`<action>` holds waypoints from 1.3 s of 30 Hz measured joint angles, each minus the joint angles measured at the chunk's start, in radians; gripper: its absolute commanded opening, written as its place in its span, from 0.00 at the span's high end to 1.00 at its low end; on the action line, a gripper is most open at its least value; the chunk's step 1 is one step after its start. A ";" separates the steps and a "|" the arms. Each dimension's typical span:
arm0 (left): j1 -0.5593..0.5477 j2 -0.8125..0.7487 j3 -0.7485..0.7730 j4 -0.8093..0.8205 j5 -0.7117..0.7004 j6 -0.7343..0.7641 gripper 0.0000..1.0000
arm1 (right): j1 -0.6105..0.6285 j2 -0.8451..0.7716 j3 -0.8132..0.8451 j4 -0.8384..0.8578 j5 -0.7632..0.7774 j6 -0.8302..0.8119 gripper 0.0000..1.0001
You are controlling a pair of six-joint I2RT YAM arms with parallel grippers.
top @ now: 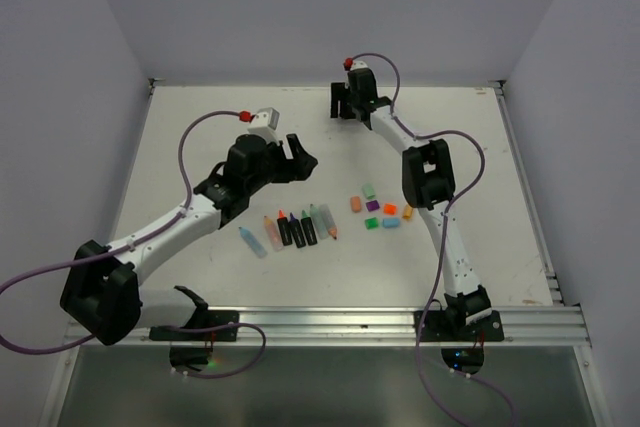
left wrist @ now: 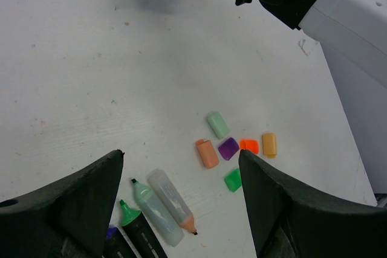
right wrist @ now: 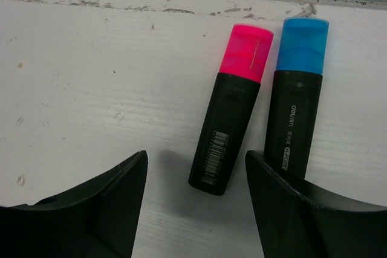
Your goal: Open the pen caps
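Right hand (right wrist: 195, 158) spread over two pens (right wrist: 227, 131) — pink cap (right wrist: 245, 49), blue cap (right wrist: 304, 45) on.

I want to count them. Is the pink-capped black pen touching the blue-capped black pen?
Apart. The right wrist view shows bare white table between the pink-capped black pen and the blue-capped black pen along their whole length.

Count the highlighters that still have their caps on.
2, side by side beneath the right gripper: one with a pink cap, one with a blue cap. The other pens look uncapped.
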State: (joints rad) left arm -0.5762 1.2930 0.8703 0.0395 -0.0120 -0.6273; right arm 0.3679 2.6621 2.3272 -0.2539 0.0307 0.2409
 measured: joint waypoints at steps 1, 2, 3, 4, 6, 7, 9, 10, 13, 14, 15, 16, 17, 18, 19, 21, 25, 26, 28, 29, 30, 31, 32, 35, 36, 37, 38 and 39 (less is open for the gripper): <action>0.000 -0.002 -0.002 -0.002 0.000 0.000 0.20 | 0.000 0.001 0.006 -0.014 0.009 0.002 0.33; 0.001 -0.003 -0.002 -0.004 0.000 0.000 0.20 | 0.000 0.002 0.016 -0.030 0.016 0.005 0.34; 0.001 -0.005 -0.003 -0.004 0.000 0.000 0.20 | 0.000 0.006 0.026 -0.046 0.027 0.006 0.37; 0.001 -0.007 -0.004 -0.003 0.000 0.000 0.20 | 0.000 0.010 0.036 -0.058 0.033 0.006 0.39; 0.001 -0.011 -0.007 -0.003 0.000 0.000 0.20 | 0.000 0.015 0.050 -0.074 0.043 0.006 0.44; 0.001 -0.013 -0.008 -0.003 0.000 0.000 0.20 | 0.000 0.015 0.052 -0.081 0.050 0.006 0.45; 0.001 -0.014 -0.014 -0.003 0.000 0.000 0.20 | 0.000 0.015 0.055 -0.095 0.058 0.003 0.46; 0.001 -0.016 -0.018 -0.004 0.000 0.000 0.20 | 0.000 0.016 0.057 -0.100 0.059 0.003 0.47; 0.002 -0.018 -0.022 -0.005 0.000 0.000 0.20 | 0.000 0.020 0.075 -0.127 0.060 0.000 0.51; 0.002 -0.021 -0.025 -0.005 -0.001 0.000 0.20 | 0.000 0.023 0.084 -0.136 0.060 0.000 0.53; 0.003 -0.026 -0.027 -0.006 -0.001 0.000 0.20 | 0.000 0.029 0.095 -0.146 0.060 -0.002 0.53; 0.005 -0.031 -0.030 -0.005 -0.001 0.000 0.20 | 0.000 0.032 0.102 -0.151 0.060 -0.004 0.54; 0.005 -0.034 -0.031 -0.006 -0.002 0.000 0.20 | 0.000 0.034 0.106 -0.154 0.060 -0.006 0.55; 0.005 -0.038 -0.032 -0.007 -0.002 0.000 0.20 | 0.000 0.034 0.108 -0.156 0.060 -0.006 0.56; 0.006 -0.041 -0.032 -0.007 -0.003 0.000 0.20 | 0.000 0.035 0.108 -0.158 0.060 -0.007 0.58; 0.006 -0.045 -0.032 -0.006 -0.003 0.000 0.20 | -0.001 0.035 0.110 -0.163 0.059 -0.009 0.60; 0.007 -0.048 -0.035 -0.008 -0.003 0.000 0.20 | -0.001 0.050 0.144 -0.188 0.057 -0.013 0.67; 0.007 -0.048 -0.035 -0.008 -0.003 0.000 0.20 | -0.002 0.053 0.150 -0.193 0.057 -0.013 0.71; 0.008 -0.048 -0.035 -0.007 -0.003 0.000 0.20 | -0.002 0.055 0.154 -0.196 0.056 -0.013 0.78; 0.008 -0.048 -0.035 -0.007 -0.003 0.000 0.20 | -0.002 0.055 0.154 -0.198 0.056 -0.014 0.87; 0.009 -0.048 -0.035 -0.008 -0.003 0.000 0.20 | -0.002 0.055 0.154 -0.198 0.056 -0.014 0.90; 0.010 -0.048 -0.035 -0.008 -0.003 0.000 0.20 | -0.002 0.055 0.154 -0.198 0.056 -0.014 0.92; 0.011 -0.048 -0.035 -0.008 -0.003 0.000 0.20 | -0.002 0.055 0.151 -0.194 0.055 -0.014 1.00; 0.013 -0.048 -0.035 -0.008 -0.003 0.000 0.20 | -0.001 0.033 0.096 -0.145 0.056 -0.014 1.00; 0.013 -0.048 -0.035 -0.008 -0.003 0.000 0.20 | -0.001 0.018 0.064 -0.122 0.056 -0.014 1.00; 0.013 -0.048 -0.037 -0.008 -0.003 0.000 0.20 | 0.000 0.002 0.027 -0.097 0.055 -0.014 1.00; 0.013 -0.049 -0.039 -0.009 -0.003 -0.002 0.20 | 0.000 -0.021 -0.017 -0.068 0.053 -0.013 1.00; 0.013 -0.050 -0.043 -0.009 -0.003 -0.006 0.20 | 0.000 -0.043 -0.060 -0.048 0.049 -0.013 1.00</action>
State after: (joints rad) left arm -0.5629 1.2427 0.8276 0.0303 -0.0151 -0.6331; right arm 0.3676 2.6194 2.2669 -0.3016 0.0799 0.2279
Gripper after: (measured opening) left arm 0.798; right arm 0.318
